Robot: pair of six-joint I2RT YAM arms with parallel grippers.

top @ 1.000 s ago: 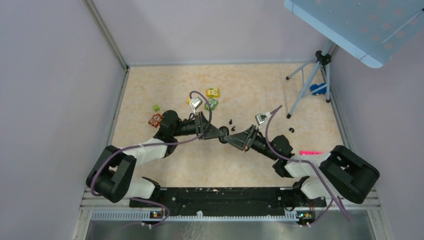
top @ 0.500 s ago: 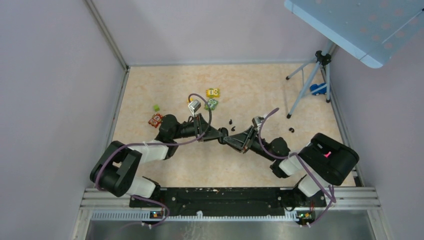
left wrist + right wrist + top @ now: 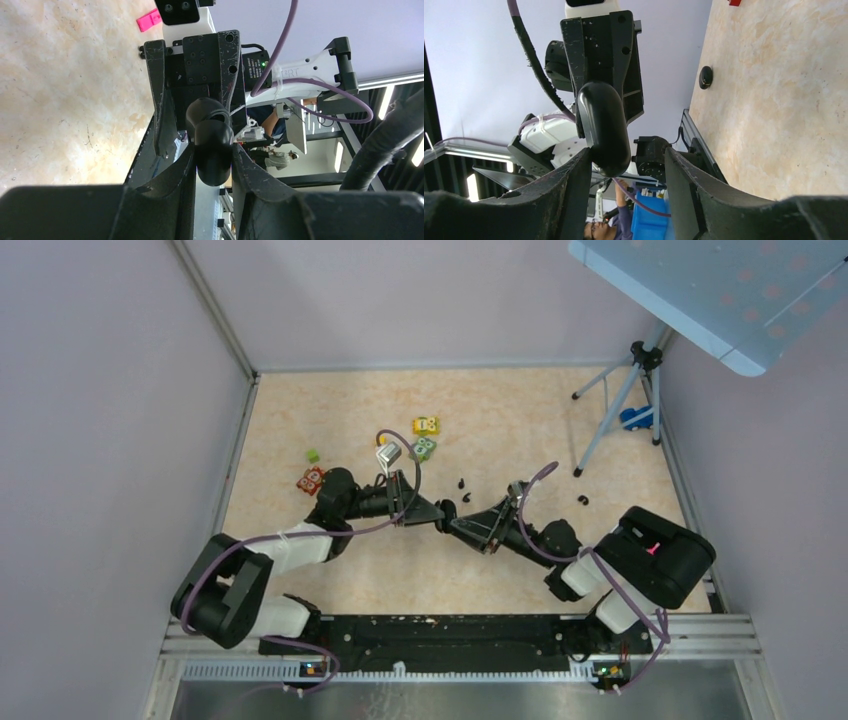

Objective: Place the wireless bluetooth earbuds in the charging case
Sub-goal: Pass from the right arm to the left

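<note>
- The left tool (image 3: 212, 167) is clamped on the charging case (image 3: 603, 125), with one finger pressed against each side of the black, rounded body.
- The case is held in the air above the worktop (image 3: 500, 420), near its middle, between the tips of the two arms.
- In the left wrist view, a rounded part with a ring-like rim sits at the far end of the case. Whether this is an opened lid cannot be told.
- The right tool (image 3: 627, 152) faces the left one head-on, its jaws spread wide. The near end of the case reaches just between its fingers, lying against one finger and apart from the other.
- Two earbuds lie on the worktop, apart from the case. Overhead they are tiny dark specks just beyond the two tools.
- Coloured toy blocks (image 3: 425, 437) sit farther back on the worktop, apart from both tools.
</note>
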